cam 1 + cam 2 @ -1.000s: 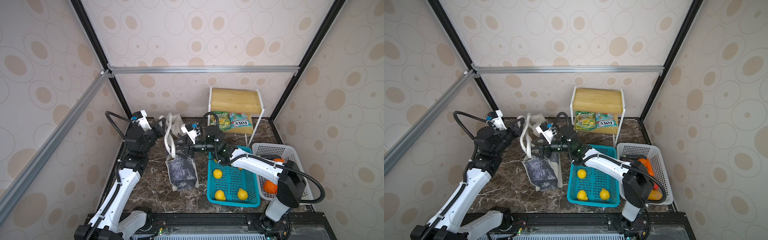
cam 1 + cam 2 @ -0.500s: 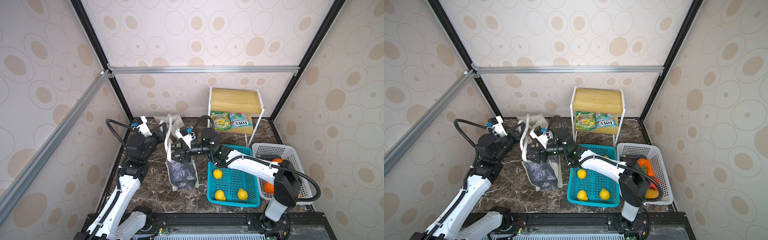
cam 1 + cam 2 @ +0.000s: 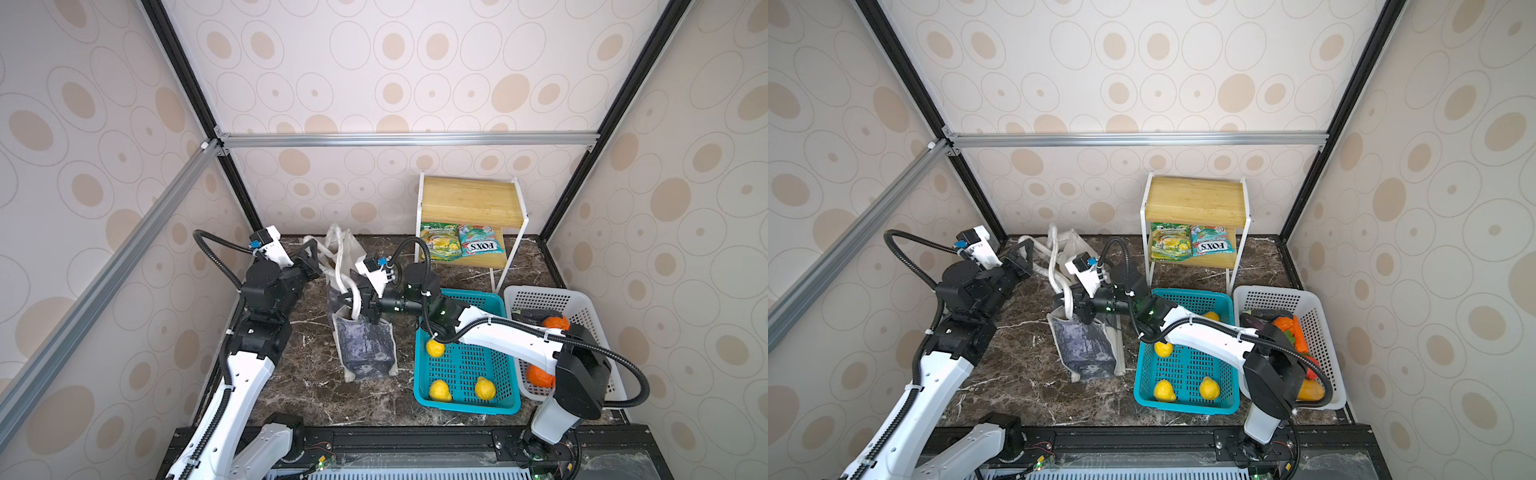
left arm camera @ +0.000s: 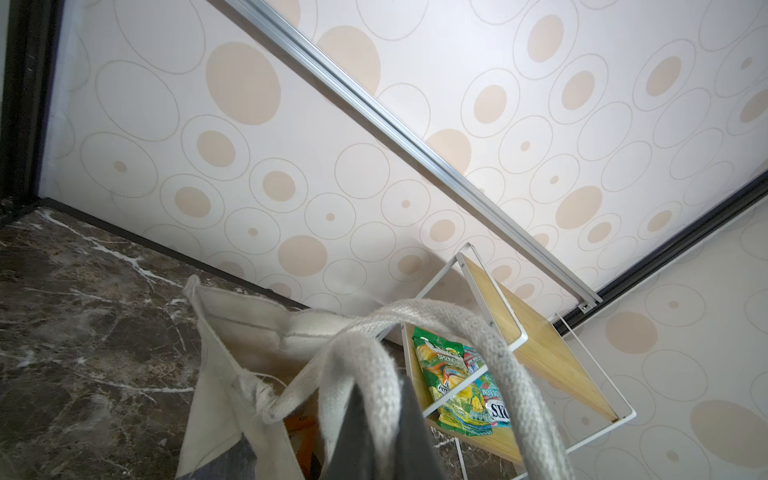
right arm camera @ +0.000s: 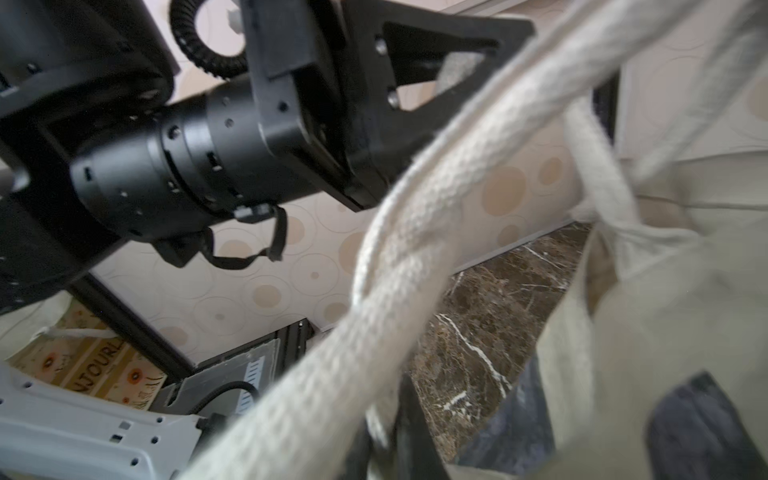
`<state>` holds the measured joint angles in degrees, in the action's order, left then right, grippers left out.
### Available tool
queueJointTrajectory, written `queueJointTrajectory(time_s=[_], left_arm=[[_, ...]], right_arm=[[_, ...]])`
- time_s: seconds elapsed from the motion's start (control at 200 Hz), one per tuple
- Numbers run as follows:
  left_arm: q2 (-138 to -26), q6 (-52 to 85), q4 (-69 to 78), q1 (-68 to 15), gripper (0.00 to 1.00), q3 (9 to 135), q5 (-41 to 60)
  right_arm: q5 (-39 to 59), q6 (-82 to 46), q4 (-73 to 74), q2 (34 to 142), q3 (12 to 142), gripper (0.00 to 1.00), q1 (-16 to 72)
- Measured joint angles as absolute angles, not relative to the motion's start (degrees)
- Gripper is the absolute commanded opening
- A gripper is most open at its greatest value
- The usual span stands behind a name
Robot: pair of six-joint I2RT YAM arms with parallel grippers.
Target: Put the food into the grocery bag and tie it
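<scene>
The grocery bag (image 3: 363, 347) (image 3: 1086, 345) stands on the dark marble floor, off-white with a grey-blue panel, and an orange item (image 4: 303, 428) shows inside it. My left gripper (image 3: 322, 262) (image 4: 380, 415) is shut on one thick white rope handle (image 4: 478, 332), held up at the left of the bag. My right gripper (image 3: 351, 307) (image 5: 390, 432) is shut on the other rope handle (image 5: 415, 249) just above the bag's mouth. Two candy packets (image 3: 459, 247) lie on the lower shelf. Yellow fruit (image 3: 434, 348) sits in the teal basket, and orange produce (image 3: 555, 322) in the white one.
A teal perforated basket (image 3: 465, 409) stands right of the bag, with a white basket (image 3: 544, 297) beside it. A wooden shelf rack (image 3: 469, 199) with a white frame stands at the back right. Black frame posts and walls close in the floor.
My right gripper has shut on the rope handle. The left arm has moved left a little, still holding its handle.
</scene>
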<state>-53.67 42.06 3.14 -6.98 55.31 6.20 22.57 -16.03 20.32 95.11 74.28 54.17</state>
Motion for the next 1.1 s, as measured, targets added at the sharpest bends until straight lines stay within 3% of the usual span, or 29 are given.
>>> queueJointTrajectory(time_s=[0.485,0.69,0.925,1.1], left_arm=[[-55.40,44.42,0.40,14.48,0.00,56.75,20.67],[-56.16,46.94,0.80,18.26,0.00,56.60,25.78],[-56.14,48.18,1.54,21.54,0.00,54.48,29.52],[-55.96,48.75,1.52,24.60,0.00,52.64,34.54]], right_arm=[[-2.92,-21.91,3.70,95.31,82.46,0.00,55.42],[-12.27,-27.49,2.96,96.75,83.57,0.00,56.03],[-12.05,-34.50,12.75,95.83,76.79,0.00,54.72],[-5.63,-41.41,23.62,93.08,68.42,0.00,51.22]])
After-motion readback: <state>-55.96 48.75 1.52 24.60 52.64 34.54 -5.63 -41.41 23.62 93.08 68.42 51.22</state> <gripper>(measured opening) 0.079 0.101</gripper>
